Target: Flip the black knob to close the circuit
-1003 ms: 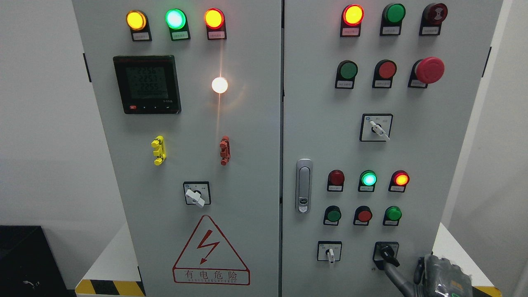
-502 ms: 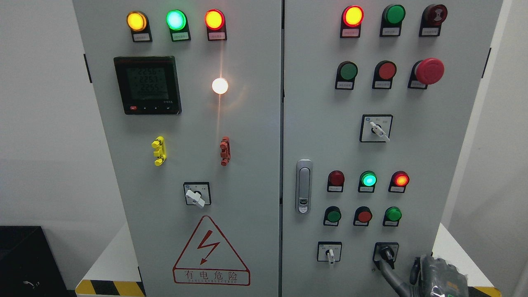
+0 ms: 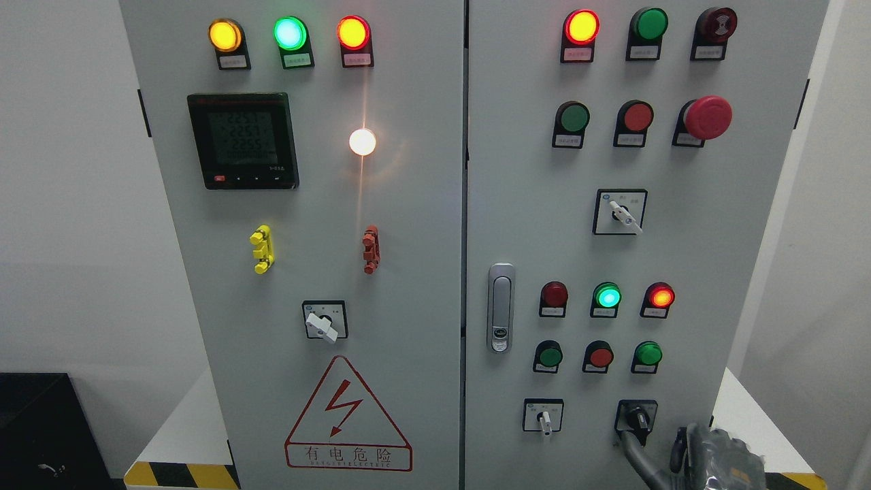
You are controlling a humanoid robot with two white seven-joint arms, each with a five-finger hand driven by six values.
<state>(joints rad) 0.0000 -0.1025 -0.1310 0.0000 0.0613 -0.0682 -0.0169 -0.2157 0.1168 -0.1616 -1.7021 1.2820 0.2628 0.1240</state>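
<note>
On the left door of the cabinet point(image 3: 408, 286) nothing concerns me: a white-handled selector point(image 3: 324, 323) sits above the warning triangle point(image 3: 348, 415), and my left hand is nowhere in sight. Crossing the seam to the right door, I pass the silver door latch point(image 3: 501, 307) and, on the bottom row, a small white selector point(image 3: 544, 416).

Just right of that one is the black knob point(image 3: 637, 417), low on the right door in its black square plate, almost at the bottom edge of my view. Its handle runs close to vertical, tipped a little so the lower end points down and slightly right.

My right hand point(image 3: 714, 459) comes in at the lower right corner, so the knob lies up and to the left of the palm, close by. One grey finger point(image 3: 634, 450) reaches out along that same diagonal, its tip just left of the lower end of the handle (touching or a hair apart, I cannot tell from here). The other fingers bunch dark and glossy near the palm, mostly cut off by the frame edge. I hold nothing: the hand is unclenched around the knob, with only that single finger extended toward it.

I judge the knob not yet firmly engaged. The coming move turns on that finger meeting the handle's lower end from the left, so that a push sideways swings the near-vertical handle round.
</note>
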